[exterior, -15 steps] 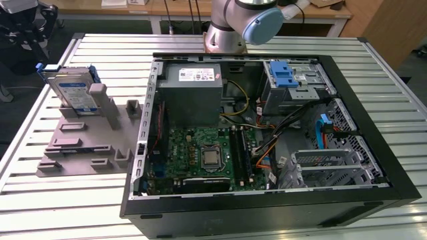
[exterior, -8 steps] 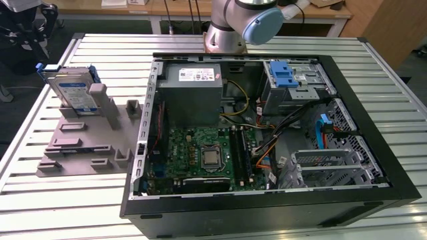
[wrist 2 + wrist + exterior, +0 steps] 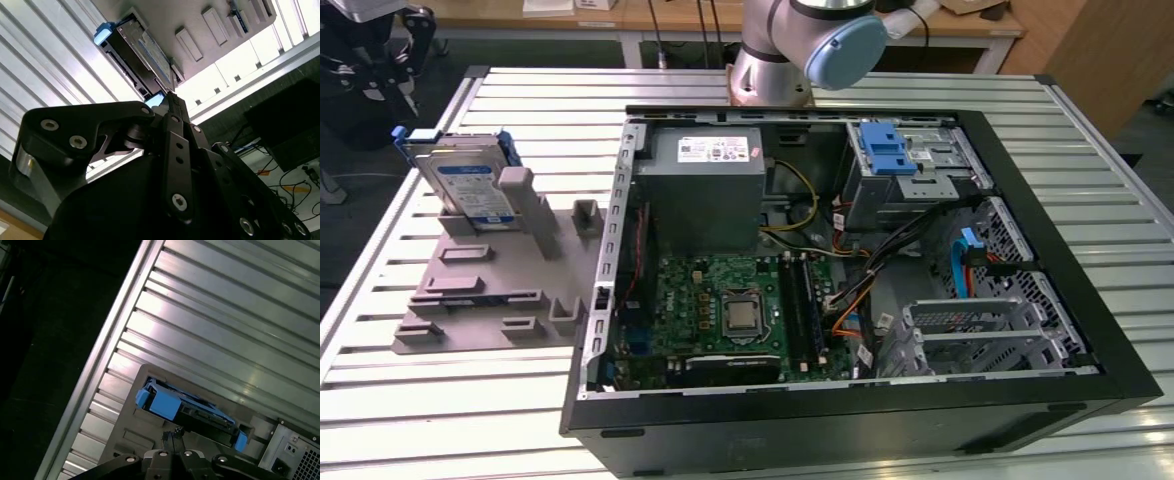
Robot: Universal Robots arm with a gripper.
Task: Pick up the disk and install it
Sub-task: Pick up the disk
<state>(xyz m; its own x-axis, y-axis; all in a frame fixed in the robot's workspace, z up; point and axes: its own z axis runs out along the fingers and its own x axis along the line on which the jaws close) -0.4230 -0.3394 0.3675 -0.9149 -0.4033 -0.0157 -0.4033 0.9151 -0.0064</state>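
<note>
1. A slatted metal table (image 3: 400,420) is being seen across the whole exterior view, with everything resting on it.
2. An open computer case (image 3: 854,425) is being shown lying on it, from the centre to the right of the frame, its boards exposed.
3. A grey fixture (image 3: 480,290) is being shown at the left, just beside the case.
4. The disk (image 3: 464,185) is being held upright on edge in that fixture, at the upper left of the exterior view; it is being seen in both wrist views too (image 3: 142,50) (image 3: 192,412).
5. The gripper (image 3: 172,434) (image 3: 170,95) is being seen in both wrist views, pointed towards the disk but apart from it, its claw drawn narrow, tips together, nothing being gripped.
</note>
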